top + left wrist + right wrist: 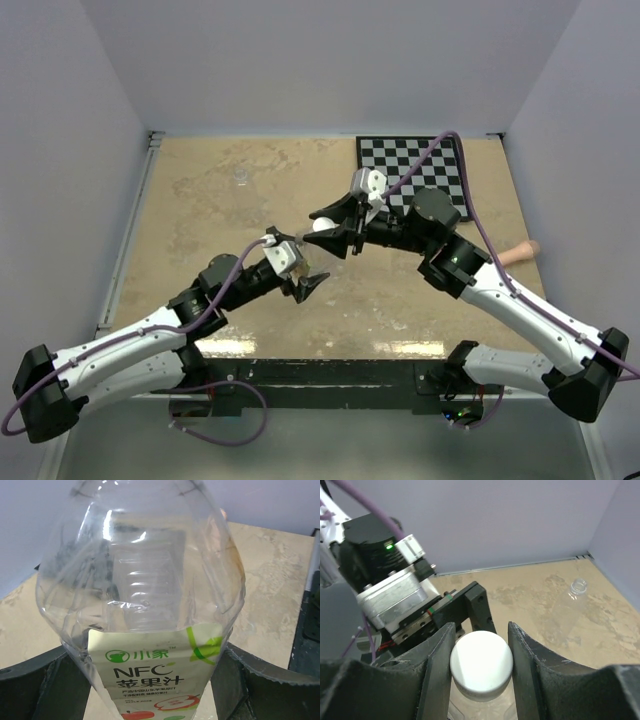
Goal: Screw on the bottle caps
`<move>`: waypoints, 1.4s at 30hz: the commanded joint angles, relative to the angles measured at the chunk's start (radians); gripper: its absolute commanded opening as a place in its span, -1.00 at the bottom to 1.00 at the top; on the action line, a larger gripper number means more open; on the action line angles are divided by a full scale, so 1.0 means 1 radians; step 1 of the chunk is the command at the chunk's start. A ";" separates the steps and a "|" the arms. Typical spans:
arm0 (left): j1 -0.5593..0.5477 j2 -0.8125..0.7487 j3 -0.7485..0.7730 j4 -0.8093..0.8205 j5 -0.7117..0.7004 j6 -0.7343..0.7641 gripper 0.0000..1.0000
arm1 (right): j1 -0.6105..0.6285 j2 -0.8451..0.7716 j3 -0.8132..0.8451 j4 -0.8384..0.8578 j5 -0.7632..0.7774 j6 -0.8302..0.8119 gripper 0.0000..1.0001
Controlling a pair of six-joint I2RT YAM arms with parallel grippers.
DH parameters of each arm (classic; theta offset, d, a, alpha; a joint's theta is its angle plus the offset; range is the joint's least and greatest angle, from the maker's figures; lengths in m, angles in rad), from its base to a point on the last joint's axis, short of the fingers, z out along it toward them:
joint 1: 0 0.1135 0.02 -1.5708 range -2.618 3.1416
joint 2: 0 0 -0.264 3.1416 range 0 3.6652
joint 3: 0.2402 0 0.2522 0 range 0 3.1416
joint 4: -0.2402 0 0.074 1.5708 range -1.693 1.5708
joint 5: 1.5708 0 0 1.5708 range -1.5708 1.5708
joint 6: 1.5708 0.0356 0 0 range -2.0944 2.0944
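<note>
Three items logged

Tall clear bottle [150, 605], green-printed white label: clamped in left pincer [160, 695], bench [200, 220] centre. Smooth round white cap [481, 664]: pinched in right pincer [481, 632], just above it. Short plain bottle [240, 178]: 11 o'clock, open-necked.

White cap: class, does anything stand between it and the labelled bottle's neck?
Nothing visible does. The right gripper holds the white cap directly over the clear top of the labelled bottle, gripped by the left gripper. Whether cap and neck already touch cannot be told.
</note>
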 commanded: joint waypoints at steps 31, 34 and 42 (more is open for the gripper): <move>0.018 0.018 0.012 0.050 0.012 -0.048 -1.00 | -0.043 -0.143 0.035 -0.013 0.122 -0.050 0.54; 0.090 0.003 0.009 0.045 0.207 -0.043 -1.00 | -0.095 -0.140 0.038 -0.007 -0.006 -0.075 0.61; 0.167 0.039 0.021 0.131 0.546 -0.072 -1.00 | -0.162 -0.092 0.041 0.020 -0.340 -0.098 0.64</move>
